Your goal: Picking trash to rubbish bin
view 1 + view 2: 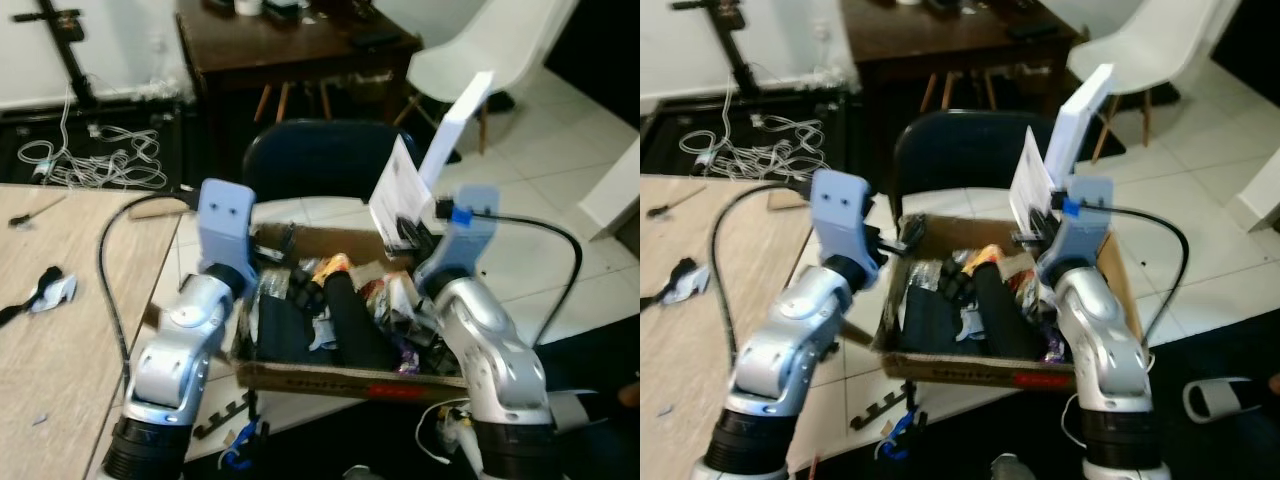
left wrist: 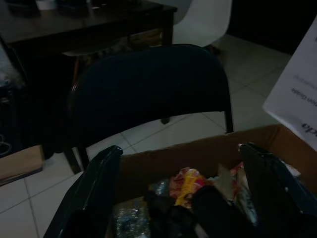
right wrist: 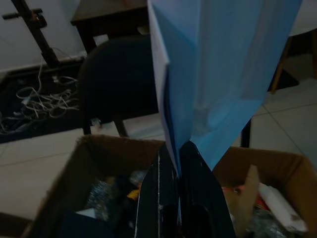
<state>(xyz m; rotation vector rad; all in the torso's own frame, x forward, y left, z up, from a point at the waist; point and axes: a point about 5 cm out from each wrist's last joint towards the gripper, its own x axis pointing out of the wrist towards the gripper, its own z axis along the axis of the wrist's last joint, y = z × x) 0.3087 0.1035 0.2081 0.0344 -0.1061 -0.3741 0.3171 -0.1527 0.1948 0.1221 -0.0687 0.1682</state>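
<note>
An open cardboard box [image 1: 340,380] full of trash stands on the tiled floor in front of me, holding wrappers, a crushed bottle and dark items. My right gripper [image 3: 177,148] is shut on folded white paper [image 3: 223,74], which stands upright above the box's far right corner [image 1: 440,150]. My left gripper [image 2: 179,151] is open over the box's left side, its two black fingers [image 2: 94,193] spread wide with nothing between them.
A dark chair [image 1: 320,155] stands just behind the box. A wooden table [image 1: 70,290] at my left carries a small black item [image 1: 45,285]. Farther back are a dark desk [image 1: 290,45], a white chair [image 1: 490,45] and loose white cables [image 1: 100,160].
</note>
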